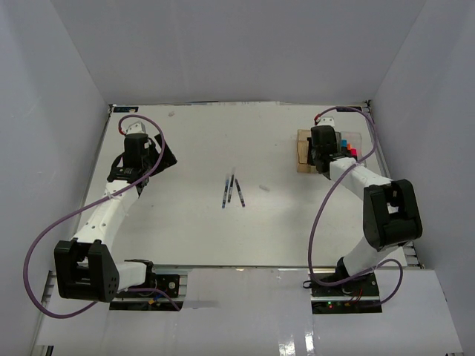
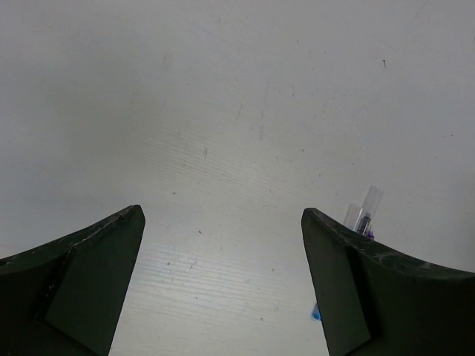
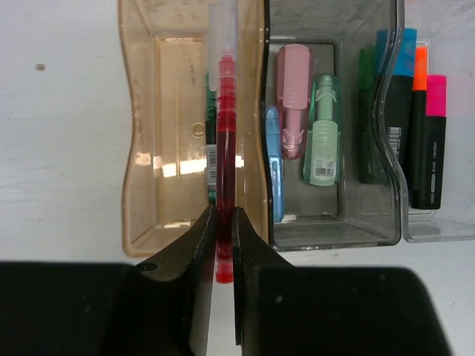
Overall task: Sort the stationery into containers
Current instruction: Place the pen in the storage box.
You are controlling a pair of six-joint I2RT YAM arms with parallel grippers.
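The right hand [image 3: 224, 222] pinched the red pen [image 3: 225, 141], its long axis pointing straight ahead, along the amber bin [image 3: 167, 96] and above its right side.

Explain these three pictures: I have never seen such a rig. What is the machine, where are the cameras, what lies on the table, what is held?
Two white robot arms are bolted at the near edge of a white table. The overhead view looks down from behind them; the other two come from a camera on each wrist, so the dark shapes at the bottom are that arm's own fingers. The left gripper is open and empty. Three thin dark pens lie loose mid-table. The right gripper is shut on a thin red pen, held over the amber-tinted translucent plastic bin, beside the wall it shares with the smoky grey bin. That one holds short pink, mint and blue markers. The clear bin holds black highlighters with bright caps.
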